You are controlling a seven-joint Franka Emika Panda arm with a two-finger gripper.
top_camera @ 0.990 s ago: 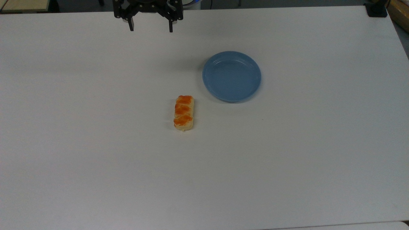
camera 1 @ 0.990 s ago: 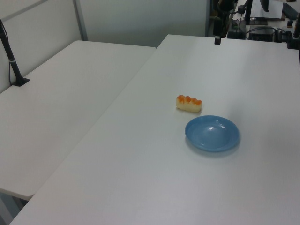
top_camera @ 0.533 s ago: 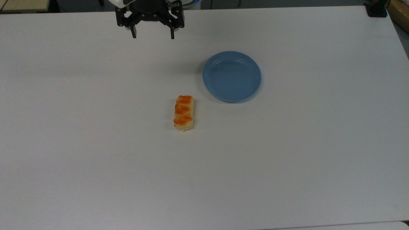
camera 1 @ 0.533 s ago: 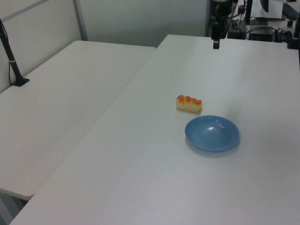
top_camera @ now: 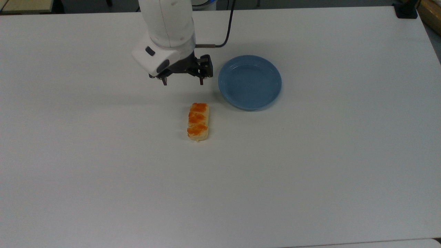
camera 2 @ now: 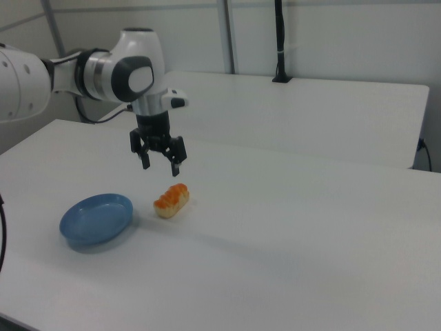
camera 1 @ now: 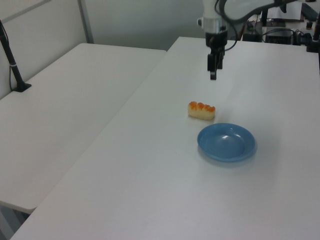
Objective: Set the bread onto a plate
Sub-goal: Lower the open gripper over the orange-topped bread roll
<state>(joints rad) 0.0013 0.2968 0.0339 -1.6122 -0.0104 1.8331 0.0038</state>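
Top view: claw (top_camera: 183, 83) hangs above the white worktop (top_camera: 310, 172), two dark fingers spread apart with nothing between them. It sits off the far end of the bread (top_camera: 198, 121), apart from it, and just to the top view's left of the plate (top_camera: 250, 82). A black cable (top_camera: 227, 31) runs from the arm's white casing toward the far edge.

Left view: claw (camera 1: 214, 69) seen edge-on, so the fingers overlap and the gap cannot be read here. This angle shows height instead: claw clearly off the surface, beyond the bread (camera 1: 201, 110). Plate (camera 1: 226, 142) lies nearer the camera than the bread, a narrow strip of worktop between them. A second, adjoining table (camera 1: 65, 110) on the left view's left, with a black post (camera 1: 12, 65) standing on it.

Right view: claw (camera 2: 158, 158) open, fingers pointing down, above and slightly behind the bread (camera 2: 171, 200). Plate (camera 2: 96, 218) to the right view's left of the bread, not touching.

Count: one bread, one plate, one arm, one claw.

Bread: oblong pale-yellow bar, three glossy orange-brown humps in a row, lying flat on the worktop, not on the plate. Plate: round, shallow, plain blue, raised rim, faint sheen, nothing in it. Worktop: smooth matte white.
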